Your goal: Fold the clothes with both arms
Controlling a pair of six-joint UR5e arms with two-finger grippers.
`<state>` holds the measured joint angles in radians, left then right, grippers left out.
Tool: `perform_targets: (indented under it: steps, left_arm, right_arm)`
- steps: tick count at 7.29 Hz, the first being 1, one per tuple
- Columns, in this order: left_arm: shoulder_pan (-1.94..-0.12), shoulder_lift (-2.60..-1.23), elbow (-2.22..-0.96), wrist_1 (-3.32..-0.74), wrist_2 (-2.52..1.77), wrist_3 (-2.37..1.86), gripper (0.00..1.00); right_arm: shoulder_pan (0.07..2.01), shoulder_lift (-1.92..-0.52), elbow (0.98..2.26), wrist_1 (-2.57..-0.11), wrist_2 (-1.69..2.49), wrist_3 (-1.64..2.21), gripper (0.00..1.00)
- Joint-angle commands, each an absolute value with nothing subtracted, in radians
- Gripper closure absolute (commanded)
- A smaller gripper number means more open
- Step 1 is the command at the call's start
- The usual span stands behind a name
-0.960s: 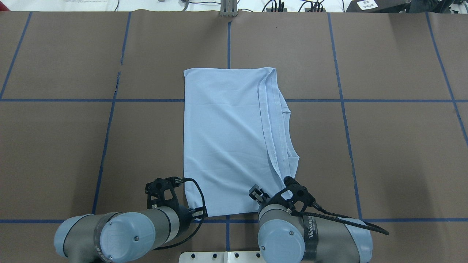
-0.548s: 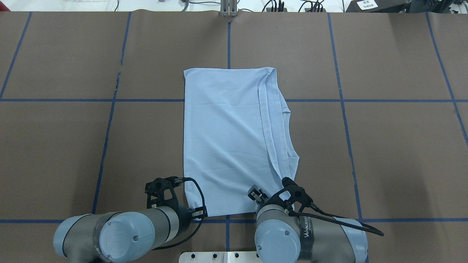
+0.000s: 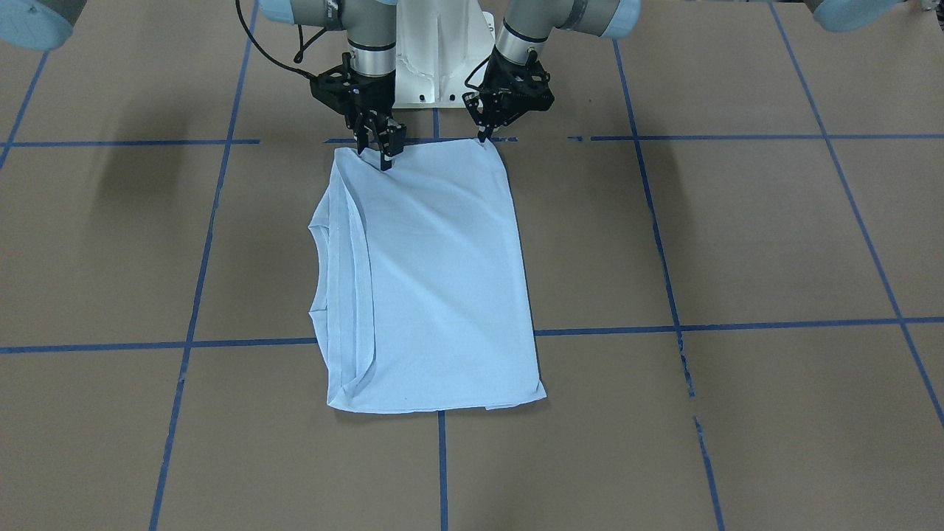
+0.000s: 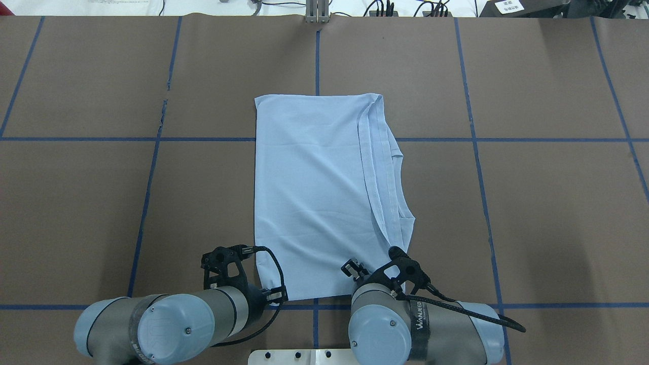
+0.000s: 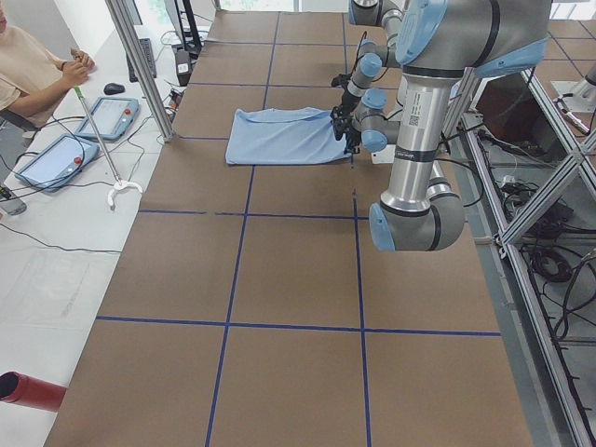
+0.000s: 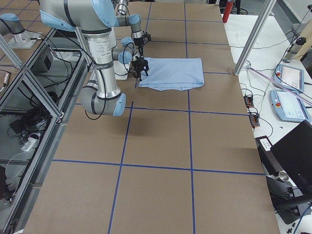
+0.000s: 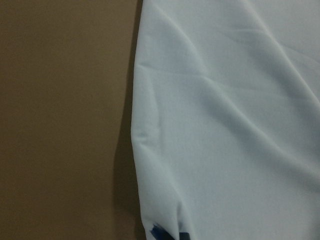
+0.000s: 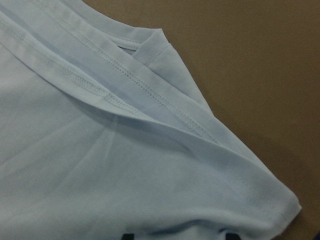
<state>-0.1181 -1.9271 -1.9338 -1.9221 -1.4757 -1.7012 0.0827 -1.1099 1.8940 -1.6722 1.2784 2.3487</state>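
Observation:
The light blue T-shirt (image 4: pixel 314 192) lies folded into a long rectangle on the brown table, with its collar and hems stacked along its right side (image 4: pixel 393 187). The print is hidden. In the front-facing view my left gripper (image 3: pixel 484 136) stands at the shirt's (image 3: pixel 428 280) near corner, fingers together on the cloth. The left wrist view shows the shirt's side edge (image 7: pixel 225 125) drawn in towards the dark tips. My right gripper (image 3: pixel 377 150) is at the other near corner. The right wrist view shows its two tips apart, with the layered cloth (image 8: pixel 125 150) between them.
Blue tape lines (image 4: pixel 317 50) grid the table. The white pedestal base (image 3: pixel 435 51) stands just behind the grippers. An operator (image 5: pixel 28 70) sits past the table's far side with tablets (image 5: pixel 56 158). Metal posts (image 5: pixel 140 65) stand at that edge.
My right arm has shifted a little to the left along the shirt's near edge. The left arm and the shirt have not moved.

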Motion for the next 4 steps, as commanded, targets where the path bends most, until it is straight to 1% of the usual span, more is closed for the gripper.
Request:
perform_targets:
  steps: [1,2,3,4]
  left_arm:
    - [-0.118,-1.927,-1.937,-1.922,-1.476,-1.701,1.0]
    - [-0.118,-1.927,-1.937,-1.922,-1.476,-1.701,1.0]
    - [-0.118,-1.927,-1.939,-1.922,-1.476,-1.701,1.0]
    - [-0.117,-1.927,-1.94,-1.922,-1.476,-1.701,1.0]
  right_arm:
    - [0.087,-1.108,1.893,-1.671,1.278,2.359,0.75]
    - [0.089,-1.106,1.893,-1.671,1.278,2.361,0.81]
    - [0.094,-1.098,1.893,-1.671,1.276,2.37,1.0]
    - [0.1,-1.098,1.893,-1.671,1.276,2.378,1.0]
